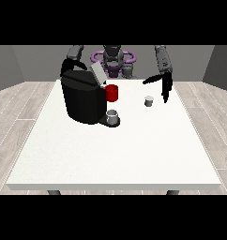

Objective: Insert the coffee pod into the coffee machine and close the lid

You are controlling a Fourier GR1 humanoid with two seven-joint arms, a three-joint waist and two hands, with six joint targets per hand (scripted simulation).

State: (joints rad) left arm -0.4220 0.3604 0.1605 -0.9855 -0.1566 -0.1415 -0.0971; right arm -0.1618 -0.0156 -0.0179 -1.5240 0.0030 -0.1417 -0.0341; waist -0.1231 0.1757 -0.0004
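A black coffee machine (81, 99) stands on the white table (115, 150) at the left, its grey lid (97, 72) tilted up and open. A small grey cup (113, 117) sits on the machine's base. The small white coffee pod (148, 101) stands on the table right of the machine. The hand at the view's right (165, 86) hovers just above and to the right of the pod, fingers spread, thumb pointing left, holding nothing. The hand at the view's left is partly hidden behind the machine; its upper part shows above it.
The machine's red pod holder sticks out from its right side, above the grey cup. The table's far edge runs close behind the machine and the pod.
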